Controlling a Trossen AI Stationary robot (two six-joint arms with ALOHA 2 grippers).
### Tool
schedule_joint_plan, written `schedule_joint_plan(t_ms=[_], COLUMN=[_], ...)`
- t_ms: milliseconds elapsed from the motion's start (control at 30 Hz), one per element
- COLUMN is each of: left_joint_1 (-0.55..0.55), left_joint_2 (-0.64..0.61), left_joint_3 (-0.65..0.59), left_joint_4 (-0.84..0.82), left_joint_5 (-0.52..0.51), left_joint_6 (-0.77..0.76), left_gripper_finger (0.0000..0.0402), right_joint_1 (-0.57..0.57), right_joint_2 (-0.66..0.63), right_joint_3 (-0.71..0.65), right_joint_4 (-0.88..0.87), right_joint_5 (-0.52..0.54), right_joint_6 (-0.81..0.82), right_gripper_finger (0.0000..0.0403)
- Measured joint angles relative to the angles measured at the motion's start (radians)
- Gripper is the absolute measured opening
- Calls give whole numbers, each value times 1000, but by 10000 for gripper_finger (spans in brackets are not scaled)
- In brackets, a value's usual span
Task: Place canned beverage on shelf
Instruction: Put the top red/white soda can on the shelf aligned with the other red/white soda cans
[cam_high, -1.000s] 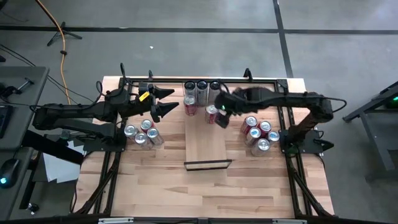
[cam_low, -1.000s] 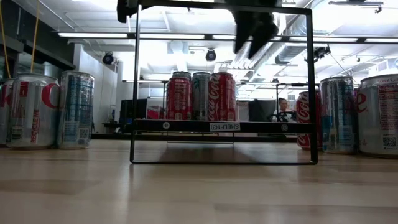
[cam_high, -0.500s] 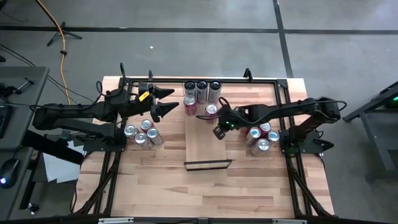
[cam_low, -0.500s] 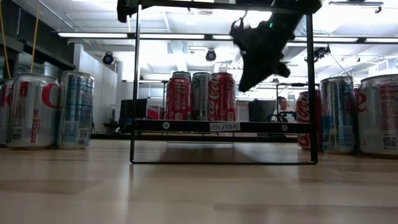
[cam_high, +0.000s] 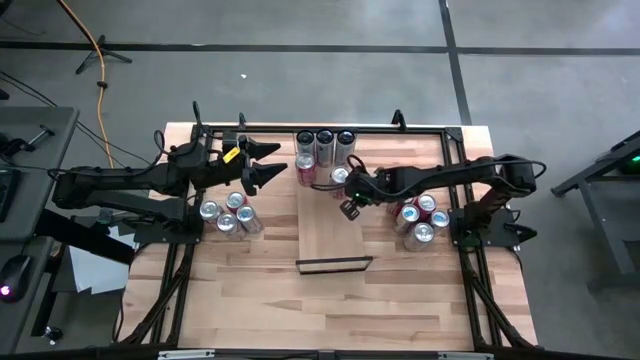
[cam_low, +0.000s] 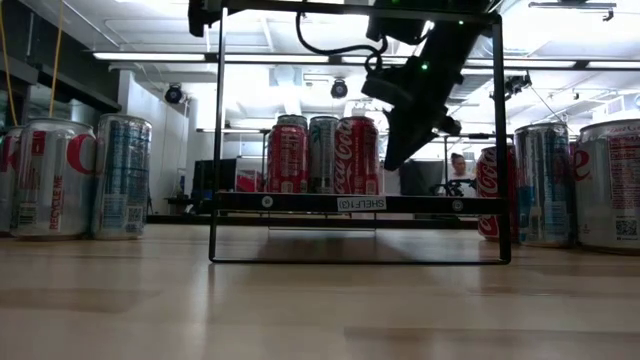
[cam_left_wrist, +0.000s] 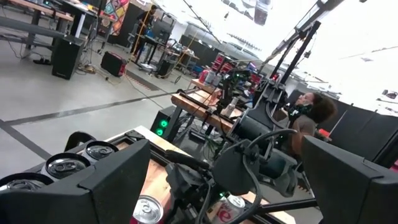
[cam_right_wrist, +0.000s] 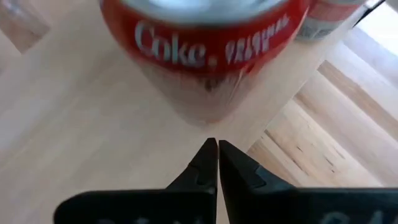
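Note:
The shelf (cam_high: 330, 235) is a pale board lying in the middle of the table, its black lip at the near end. Several cans stand at its far end. The nearest of them is a red Coke can (cam_high: 340, 177), upright on the board. My right gripper (cam_high: 347, 208) slants down over the board just on the near side of this can (cam_right_wrist: 205, 50). It is shut with nothing between its fingers, and its tips stop short of the can. My left gripper (cam_high: 267, 165) hovers open left of the shelf and holds nothing.
A cluster of silver cans (cam_high: 226, 214) stands left of the shelf and a cluster of red and silver cans (cam_high: 415, 215) stands right of it. A black frame (cam_high: 455, 150) runs around the table. The near half of the shelf board is bare.
My right gripper has come down toward the shelf board on the near side of the red Coke can, rolling a little. Its fingers have shut on nothing. The can has stayed upright where it was.

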Motion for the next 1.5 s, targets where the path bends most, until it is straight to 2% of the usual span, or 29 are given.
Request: schedule_joint_plan(t_ms=[867, 1067, 1233, 1367, 1500], left_joint_1=[0, 0, 0, 0, 0], left_joint_2=[0, 0, 0, 0, 0], left_joint_3=[0, 0, 0, 0, 0], left_joint_4=[-1, -1, 0, 1, 6], left_joint_5=[0, 0, 0, 0, 0], left_joint_6=[1, 1, 1, 0, 0], left_gripper_finger=[360, 360, 360, 360, 360], right_joint_1=[-28, -7, 18, -4, -34], right_joint_2=[5, -24, -26, 2, 37], right_joint_3=[0, 1, 1, 1, 1], right_joint_4=[345, 267, 126, 151, 185], right_joint_5=[3, -71, -14, 34, 22], right_joint_6=[-128, -208, -227, -229, -228], right_gripper_finger=[0, 0, 0, 0, 0])
